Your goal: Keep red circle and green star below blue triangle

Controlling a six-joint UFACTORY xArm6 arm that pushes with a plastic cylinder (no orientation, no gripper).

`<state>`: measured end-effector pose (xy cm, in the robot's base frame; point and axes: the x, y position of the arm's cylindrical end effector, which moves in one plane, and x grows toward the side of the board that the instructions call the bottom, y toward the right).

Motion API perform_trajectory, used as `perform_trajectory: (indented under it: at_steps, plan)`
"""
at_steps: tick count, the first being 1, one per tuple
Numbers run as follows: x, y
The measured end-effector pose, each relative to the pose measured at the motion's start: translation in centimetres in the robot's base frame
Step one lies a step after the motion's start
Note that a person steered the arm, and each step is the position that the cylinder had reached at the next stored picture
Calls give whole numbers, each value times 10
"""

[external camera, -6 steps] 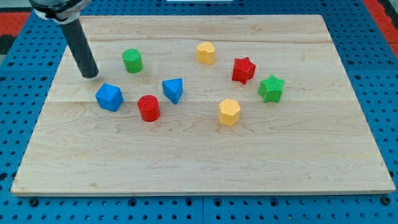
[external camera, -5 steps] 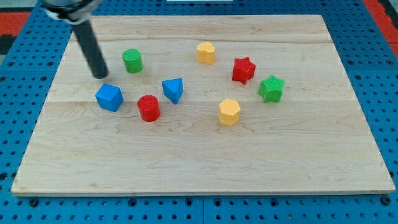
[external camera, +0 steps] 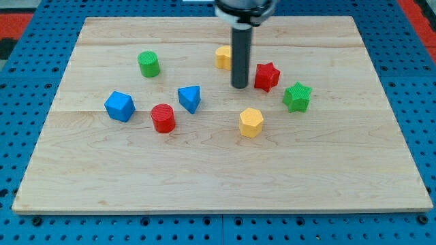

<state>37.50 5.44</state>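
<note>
The tool's tip (external camera: 240, 86) (bare, holding nothing) rests just left of the red star (external camera: 267, 76); the light, rigid green star (external camera: 297, 96), farther right, should slide if pushed on its upper side.

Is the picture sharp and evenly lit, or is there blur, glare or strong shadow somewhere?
In the camera view the light is soft and even: the wooden board shows no glare, and blocks such as the red cylinder block and green star block cast only faint, short shadows. The blocks look sharp; the dark rod is slightly soft along its edges, down to my tip.
</note>
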Motion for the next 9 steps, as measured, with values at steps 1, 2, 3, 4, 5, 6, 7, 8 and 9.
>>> perform_trajectory:
  at_steps: [1, 2, 3, 4, 5, 6, 7, 8, 9]
  plan:
    - [-3, 57]
    - [7, 70]
    - [83, 58]
    - [115, 60]
    - [81, 73]
    - [67, 109]
    - [85, 137]
    - [140, 92]
    - [187, 41]
